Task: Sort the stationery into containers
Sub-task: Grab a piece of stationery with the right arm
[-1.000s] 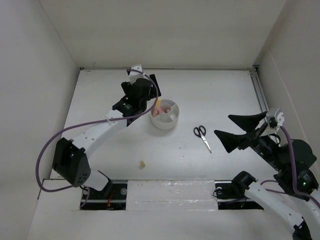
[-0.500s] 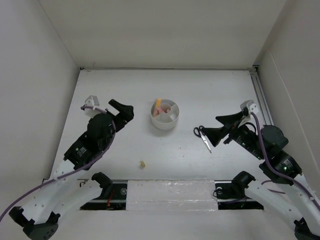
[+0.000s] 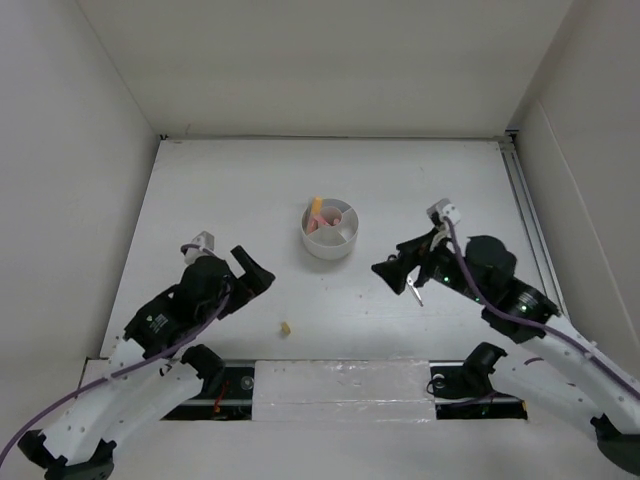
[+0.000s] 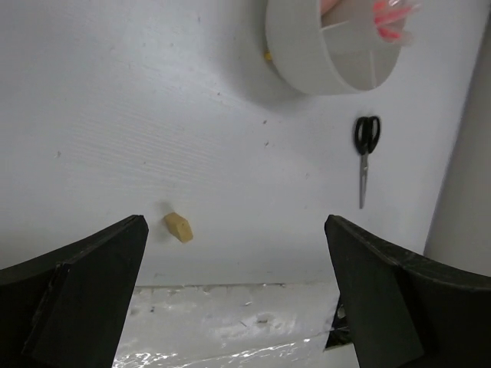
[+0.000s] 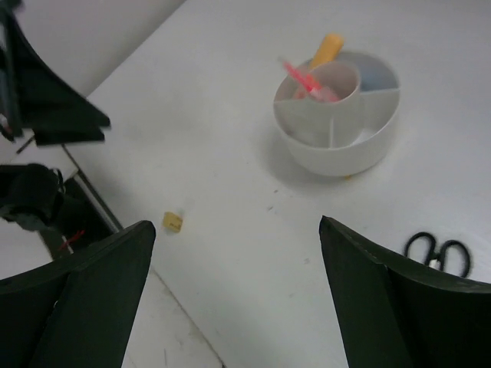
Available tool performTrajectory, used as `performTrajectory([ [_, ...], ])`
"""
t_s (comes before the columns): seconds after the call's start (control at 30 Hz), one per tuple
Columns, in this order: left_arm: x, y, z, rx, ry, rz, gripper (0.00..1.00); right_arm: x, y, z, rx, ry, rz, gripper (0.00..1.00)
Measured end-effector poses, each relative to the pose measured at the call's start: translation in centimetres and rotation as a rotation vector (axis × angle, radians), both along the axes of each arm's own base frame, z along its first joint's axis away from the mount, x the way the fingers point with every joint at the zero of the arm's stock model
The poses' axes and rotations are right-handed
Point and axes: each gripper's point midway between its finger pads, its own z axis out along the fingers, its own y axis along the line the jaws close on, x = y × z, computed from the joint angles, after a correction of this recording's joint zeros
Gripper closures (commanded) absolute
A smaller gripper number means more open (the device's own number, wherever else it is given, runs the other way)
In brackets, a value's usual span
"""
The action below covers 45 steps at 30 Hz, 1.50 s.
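Observation:
The round white organizer stands mid-table and holds an orange highlighter and pink pens. It also shows in the left wrist view and the right wrist view. Black-handled scissors lie flat to its right, partly hidden under my right gripper; they also show in both wrist views. A small yellowish eraser bit lies near the front edge. My left gripper is open and empty, left of the eraser. Both grippers are open.
White walls close in the table on the left, back and right. A metal rail runs along the right side. A taped strip covers the front edge between the arm bases. The left arm shows in the right wrist view.
My left arm has pulled back from the organizer to the near left of the table. My right gripper has moved left and now hangs over the scissors. Both stay open.

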Motion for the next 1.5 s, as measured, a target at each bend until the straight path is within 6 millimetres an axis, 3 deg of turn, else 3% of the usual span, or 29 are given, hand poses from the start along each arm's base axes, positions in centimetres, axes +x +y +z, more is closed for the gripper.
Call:
performTrajectory([
  [0.1,0.4,1.5,4.3,-0.010,-0.097,0.063,0.00,-1.0,3.5,-4.9,-0.056,0.106,0.090,0.08],
  [0.13,0.9,2.8,7.3,-0.011,-0.167,0.122,0.00,-1.5,4.7,-6.5,-0.082,0.138,0.116,0.08],
  [0.27,1.9,5.9,11.8,0.005,-0.304,0.273,0.00,-3.1,9.4,-10.9,-0.179,0.193,0.188,0.08],
  [0.53,2.6,10.1,11.2,0.171,-0.381,0.426,0.00,-4.2,17.0,-18.6,-0.333,0.223,0.223,0.15],
  [0.7,2.4,11.0,11.7,0.176,-0.422,0.452,0.00,-4.3,20.9,-20.8,-0.368,0.214,0.214,0.27],
  [0.73,2.5,10.9,11.8,0.174,-0.429,0.452,0.00,-4.2,21.3,-21.1,-0.372,0.217,0.210,0.37],
  [0.77,2.6,10.9,11.9,0.174,-0.431,0.452,0.00,-4.2,21.6,-21.4,-0.378,0.218,0.209,0.40],
  [1.07,3.5,10.2,11.3,0.218,-0.416,0.425,0.00,-3.8,23.4,-22.8,-0.406,0.218,0.180,0.41],
  [1.5,3.6,9.8,11.6,0.213,-0.432,0.405,0.00,-5.6,23.3,-23.5,-0.446,0.230,0.182,0.41],
])
